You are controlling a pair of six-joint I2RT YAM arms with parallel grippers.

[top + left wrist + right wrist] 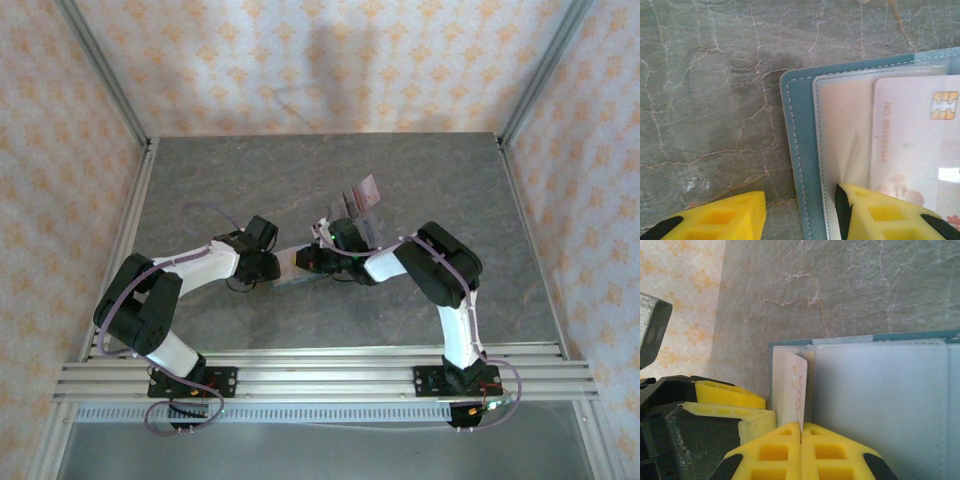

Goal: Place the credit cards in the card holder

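we see the right gripper [801, 442] pinched fully shut. the near end of the pale pink, thin rectangular plastic credit card [790, 385] runs into the seam between its pads, so we judge it has hold of that card. the card stands tilted on edge straight ahead of those fingertips, and its long axis seems to point away from them. it points into the open dark teal, soft fold-over card holder [910, 335], which lies flat ahead and to the fingers' right. the coming push turns on that line: forward, along the card's length.

the left gripper [800, 205] stands about half open and grasps nothing. one finger is on the clear sleeve and the other is over the grey marbled table [705, 100], so they straddle the holder's stitched edge. just ahead of it the card shows a gold chip and faint print, seemingly partly under the sleeve.
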